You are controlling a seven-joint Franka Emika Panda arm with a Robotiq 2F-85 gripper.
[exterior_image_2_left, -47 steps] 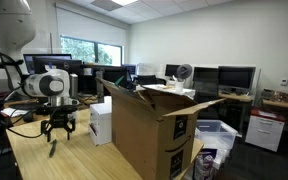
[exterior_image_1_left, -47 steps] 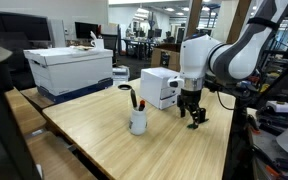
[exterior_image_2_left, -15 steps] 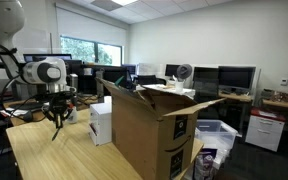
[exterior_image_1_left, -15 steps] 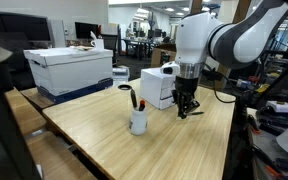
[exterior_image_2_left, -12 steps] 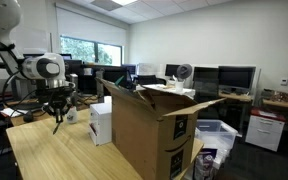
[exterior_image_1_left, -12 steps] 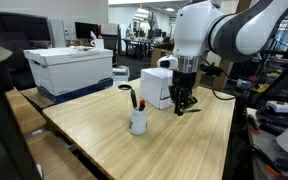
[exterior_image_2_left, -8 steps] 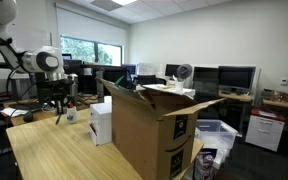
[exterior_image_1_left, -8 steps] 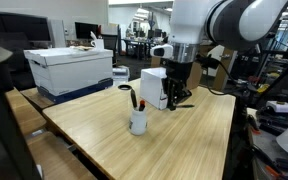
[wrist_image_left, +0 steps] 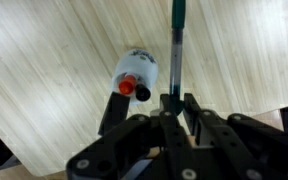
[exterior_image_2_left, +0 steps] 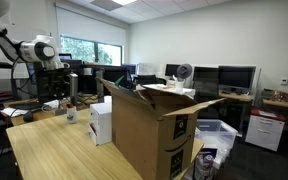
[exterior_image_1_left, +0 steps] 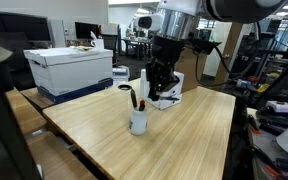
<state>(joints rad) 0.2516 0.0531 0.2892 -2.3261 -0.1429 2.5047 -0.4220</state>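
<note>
In the wrist view my gripper point(wrist_image_left: 177, 101) is shut on a dark green pen point(wrist_image_left: 177, 40) that sticks out straight past the fingertips over the wooden table point(wrist_image_left: 54, 60). Just to the pen's left stands a white cup point(wrist_image_left: 137, 66) holding a red-capped marker point(wrist_image_left: 127, 87) and a black-capped one point(wrist_image_left: 142, 93). In an exterior view the gripper point(exterior_image_1_left: 156, 90) hangs a little above and beside the cup point(exterior_image_1_left: 138, 123). From the opposite side, the gripper point(exterior_image_2_left: 66, 88) sits above the cup point(exterior_image_2_left: 71, 115).
A white box point(exterior_image_1_left: 170, 90) stands behind the gripper on the table point(exterior_image_1_left: 174, 140). A large white box point(exterior_image_1_left: 72, 66) with a blue bottom edge sits at the far end. An open cardboard box point(exterior_image_2_left: 149, 130) stands on the table.
The arm has swung across the table towards the cup and risen, carrying the pen. The gripper has closed on it.
</note>
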